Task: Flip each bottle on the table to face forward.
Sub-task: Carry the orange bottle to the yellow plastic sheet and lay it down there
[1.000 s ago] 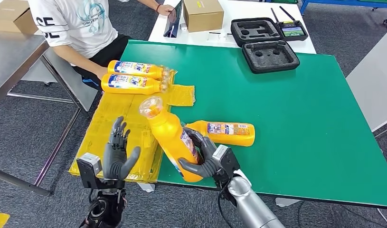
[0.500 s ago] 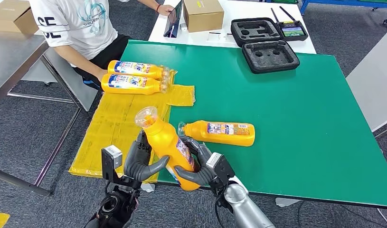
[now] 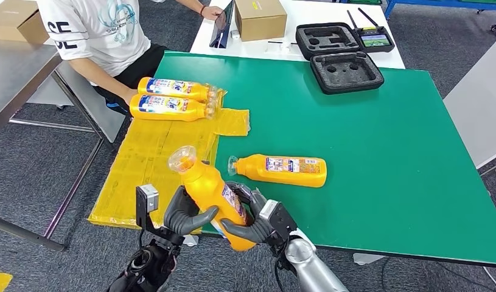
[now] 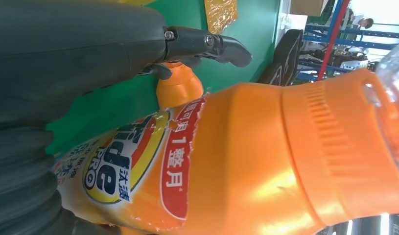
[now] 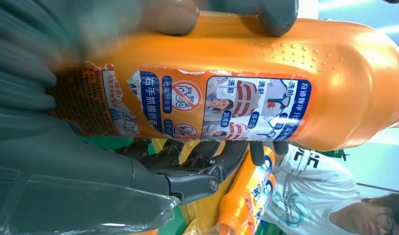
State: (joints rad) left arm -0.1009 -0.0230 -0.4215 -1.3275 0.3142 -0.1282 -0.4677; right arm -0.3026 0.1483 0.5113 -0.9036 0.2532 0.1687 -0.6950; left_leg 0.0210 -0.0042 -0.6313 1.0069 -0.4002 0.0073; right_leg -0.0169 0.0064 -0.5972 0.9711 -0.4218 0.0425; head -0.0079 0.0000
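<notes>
An orange bottle (image 3: pixel 212 193) with a clear cap is held tilted above the table's near edge, cap up and to the left. My right hand (image 3: pixel 252 218) grips its lower body from the right, and my left hand (image 3: pixel 183 212) rests open against its left side. Its front logo label faces the left wrist camera (image 4: pixel 124 166); its back label faces the right wrist camera (image 5: pixel 222 110). A second orange bottle (image 3: pixel 282 170) lies on the green table (image 3: pixel 385 152), cap to the left. Two more bottles (image 3: pixel 172 97) lie side by side at the far left on yellow sheeting.
Yellow sheeting (image 3: pixel 154 158) hangs over the table's left edge. A seated person in a white shirt (image 3: pixel 99 30) is at the far left. A black foam case (image 3: pixel 345 70), a cardboard box (image 3: pixel 260 18) and a controller (image 3: pixel 374 38) stand beyond the table.
My left hand moved from beside the bottle to rest open against it. Both hands now touch it, and the bottle has shifted slightly left and toward me.
</notes>
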